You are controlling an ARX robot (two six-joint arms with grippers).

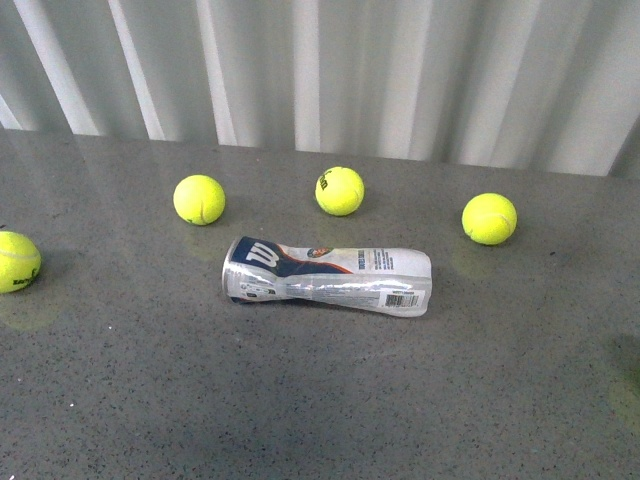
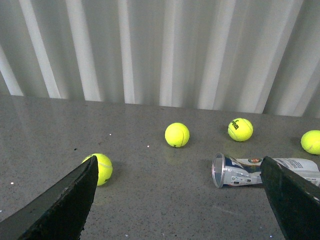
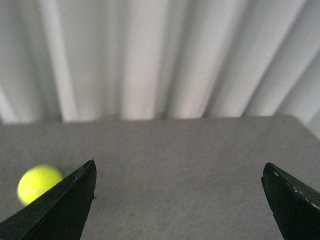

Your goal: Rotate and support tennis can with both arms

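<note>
The tennis can (image 1: 328,277) lies on its side in the middle of the grey table, dented at its waist, its open metal-rimmed end to the left and the barcode near its right end. It also shows in the left wrist view (image 2: 250,171), partly behind one finger. My left gripper (image 2: 179,172) is open and empty, well short of the can. My right gripper (image 3: 179,175) is open and empty over bare table, and the can is out of that view. Neither arm shows in the front view.
Several yellow-green tennis balls lie around the can: one far left (image 1: 17,261), one behind left (image 1: 199,199), one behind centre (image 1: 340,191), one behind right (image 1: 489,218). A blurred ball (image 3: 37,183) shows in the right wrist view. A white corrugated wall (image 1: 320,70) backs the table.
</note>
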